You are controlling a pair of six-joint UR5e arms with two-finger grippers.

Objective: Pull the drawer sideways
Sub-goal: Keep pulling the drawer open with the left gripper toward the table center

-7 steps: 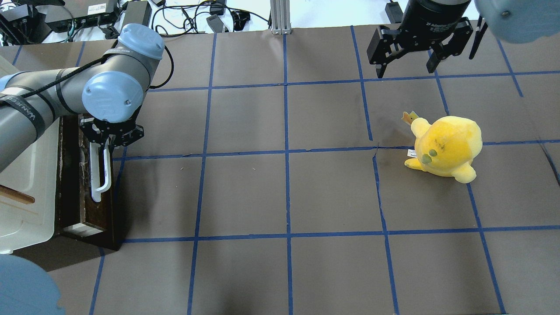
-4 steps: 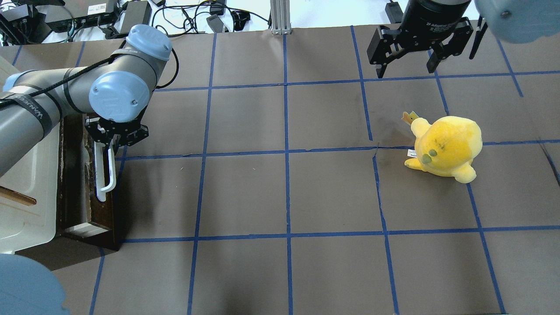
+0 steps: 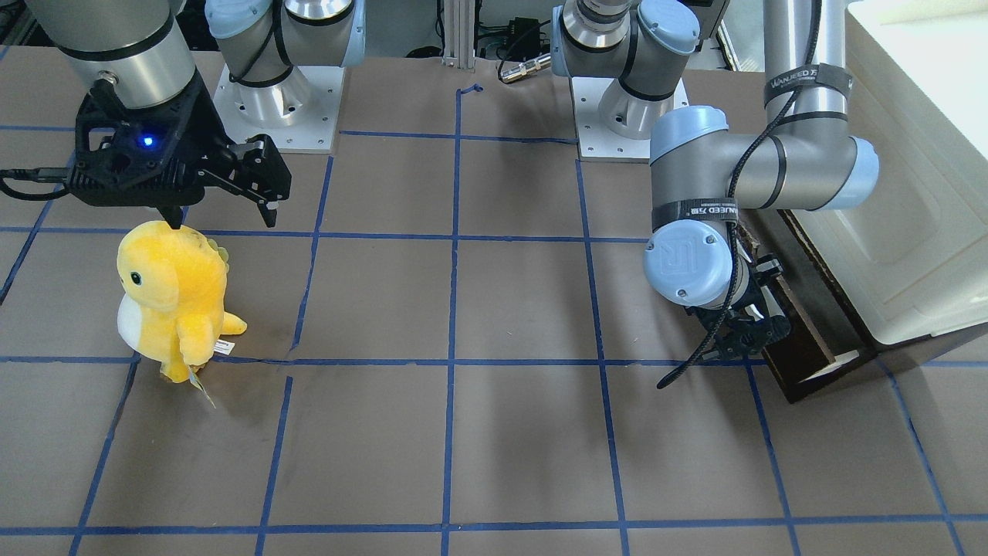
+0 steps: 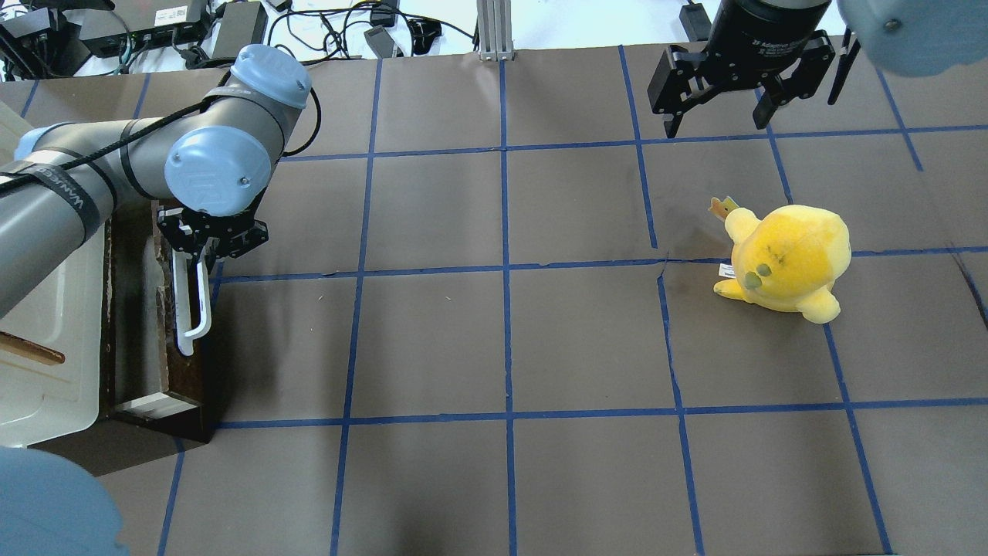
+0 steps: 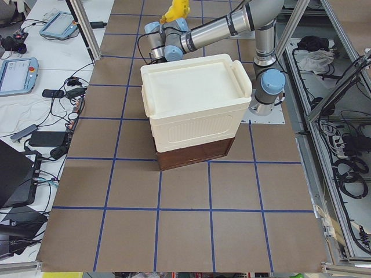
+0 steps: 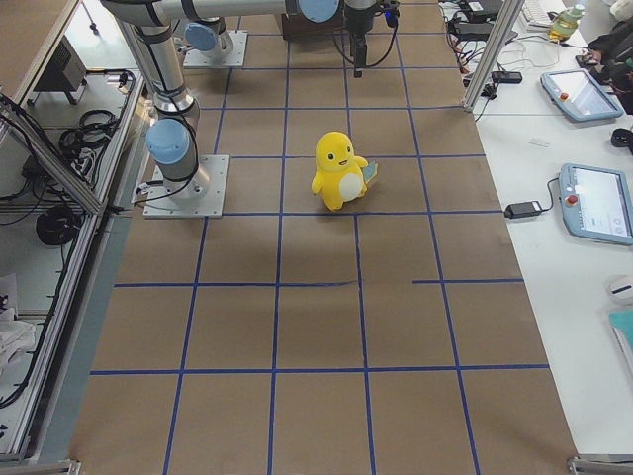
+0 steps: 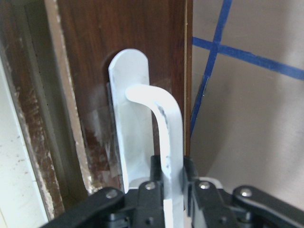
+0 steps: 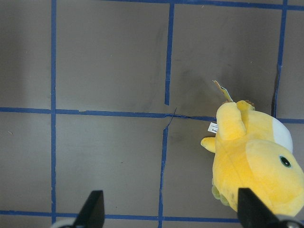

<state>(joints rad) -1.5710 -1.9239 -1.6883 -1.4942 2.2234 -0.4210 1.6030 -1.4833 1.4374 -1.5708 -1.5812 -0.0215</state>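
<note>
The drawer [image 4: 181,371] has a dark brown front and a long white bar handle [image 4: 204,305]. It stands partly out of the cream-white cabinet [image 4: 46,363] at the table's left. My left gripper [image 4: 204,251] is shut on the far end of the handle. The left wrist view shows its fingers [image 7: 154,183] clamped on the handle [image 7: 168,123] before the brown front [image 7: 118,47]. The front view shows the left gripper [image 3: 745,332] at the drawer [image 3: 806,344]. My right gripper [image 4: 718,120] hangs open and empty at the far right.
A yellow plush toy [image 4: 787,259] stands on the right half of the table, just below the right gripper [image 3: 224,212], and shows in the right wrist view [image 8: 256,161]. Cables and power bricks [image 4: 247,23] lie beyond the table's far edge.
My left gripper has moved to the right with the handle in it. The drawer front has come further out of the cabinet. The right arm has not moved.
</note>
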